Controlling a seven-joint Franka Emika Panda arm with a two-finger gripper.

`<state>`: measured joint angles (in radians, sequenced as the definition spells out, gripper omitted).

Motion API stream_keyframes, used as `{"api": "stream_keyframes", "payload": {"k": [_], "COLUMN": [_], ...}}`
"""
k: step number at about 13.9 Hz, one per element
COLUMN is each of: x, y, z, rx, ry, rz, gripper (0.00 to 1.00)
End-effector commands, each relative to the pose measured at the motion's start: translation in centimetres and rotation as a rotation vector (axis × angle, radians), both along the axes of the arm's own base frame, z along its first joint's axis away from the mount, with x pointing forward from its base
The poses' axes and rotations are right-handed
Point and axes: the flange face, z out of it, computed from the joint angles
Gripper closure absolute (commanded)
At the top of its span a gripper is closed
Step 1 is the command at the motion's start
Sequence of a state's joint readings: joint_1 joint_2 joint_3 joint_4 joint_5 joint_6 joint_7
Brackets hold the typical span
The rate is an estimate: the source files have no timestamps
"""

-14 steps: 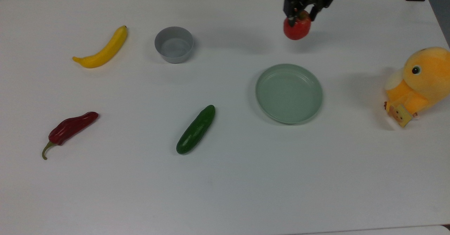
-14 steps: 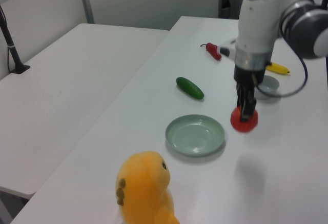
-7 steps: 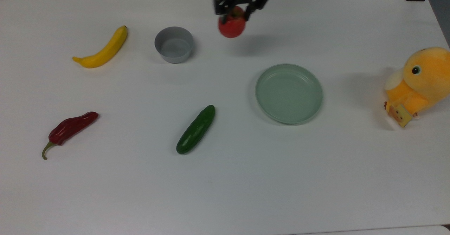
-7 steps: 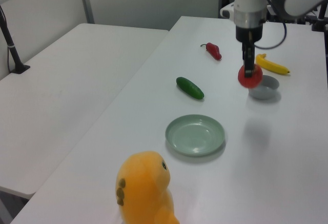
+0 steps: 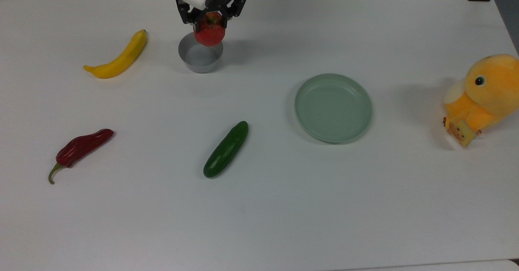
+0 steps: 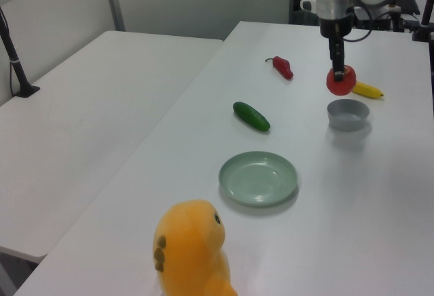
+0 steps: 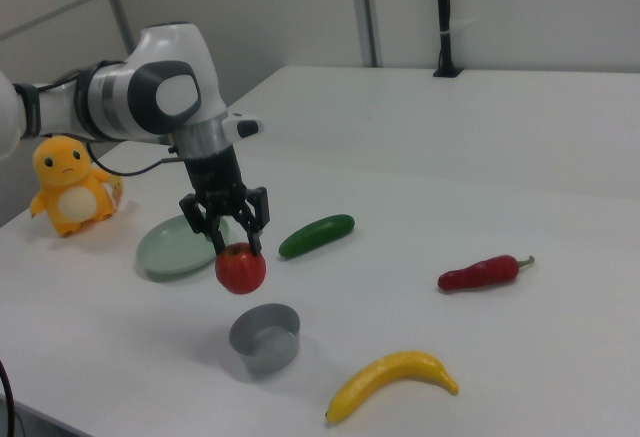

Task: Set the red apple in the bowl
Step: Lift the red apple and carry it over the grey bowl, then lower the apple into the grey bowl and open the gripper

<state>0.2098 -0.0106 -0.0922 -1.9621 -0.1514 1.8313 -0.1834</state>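
Since the earlier frames the gripper [image 5: 209, 16] has carried the red apple [image 5: 209, 34] across the table from the top view's right and now holds it aloft above the bowl [image 5: 200, 57], fingers closed on its top. The carry is ending; next comes lowering and release, which calls for centring, though the apple looks clearly narrower than the bowl's opening. The banana [image 5: 118, 56], cucumber [image 5: 226, 149], chili pepper [image 5: 81, 148], green plate [image 5: 333, 107] and plush toy [image 5: 482, 95] lie apart, blocking nothing.

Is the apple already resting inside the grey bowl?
No, in the right view the red apple hangs from the gripper, clear above the bowl.
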Motion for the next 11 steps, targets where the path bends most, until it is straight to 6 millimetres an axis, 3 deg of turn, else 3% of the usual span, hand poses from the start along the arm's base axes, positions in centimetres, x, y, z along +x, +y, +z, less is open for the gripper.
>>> {"api": "stream_keyframes", "payload": {"k": [1, 4, 5, 6, 7, 11], "x": [-1.0, -0.6, -0.5, -0.2, -0.1, 0.2], "y": [-0.5, -1.5, -1.9, -2.0, -2.1, -2.1], "z": [-3.5, -5.4, -5.6, -6.3, -6.3, -5.6], "rx": [-0.044, -0.052, -0.061, -0.064, -0.062, -0.055], "ry": [0.051, 0.081, 0.082, 0.08, 0.076, 0.06], "rz": [0.042, 0.028, 0.027, 0.025, 0.024, -0.007], "gripper": [0.46, 0.45, 0.4, 0.11, 0.0, 0.0]}}
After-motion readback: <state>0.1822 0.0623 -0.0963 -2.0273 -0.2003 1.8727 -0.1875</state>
